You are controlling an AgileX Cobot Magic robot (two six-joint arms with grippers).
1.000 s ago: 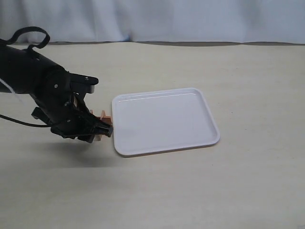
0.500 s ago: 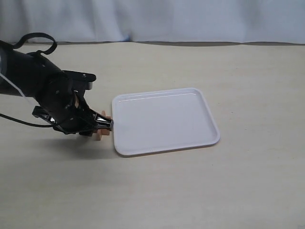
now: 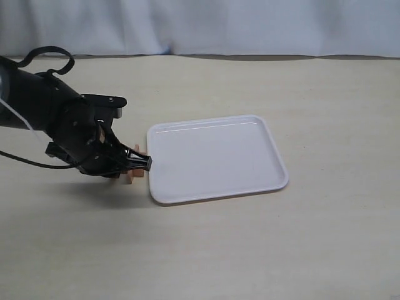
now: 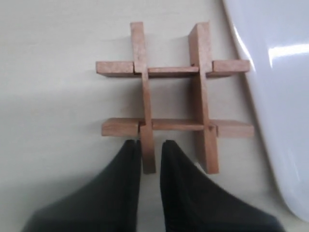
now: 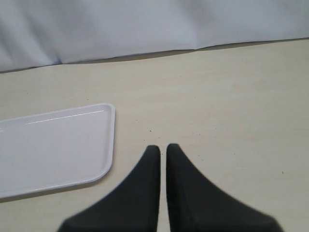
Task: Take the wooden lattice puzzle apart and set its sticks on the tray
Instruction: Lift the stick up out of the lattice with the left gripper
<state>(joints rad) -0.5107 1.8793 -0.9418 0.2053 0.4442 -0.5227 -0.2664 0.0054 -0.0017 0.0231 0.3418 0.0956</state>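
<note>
Left pincer [image 4: 148, 153] closing on one stick's [image 4: 143, 96] free end. Puzzle [image 4: 174, 99] all four locked, flat on bench [image 3: 250, 250], just beside tray [image 3: 219, 159] edge. I'd ease the stick out slowly or the rest will likely drag. Right pincer [image 5: 162, 151] clenched, holding nothing; could brace.

One wooden lattice puzzle [image 4: 173, 71], four sticks [image 4: 203, 96]. One white tray [image 3: 215, 159]. Two grippers: left gripper [image 4: 150, 150], right gripper [image 5: 162, 152].
</note>
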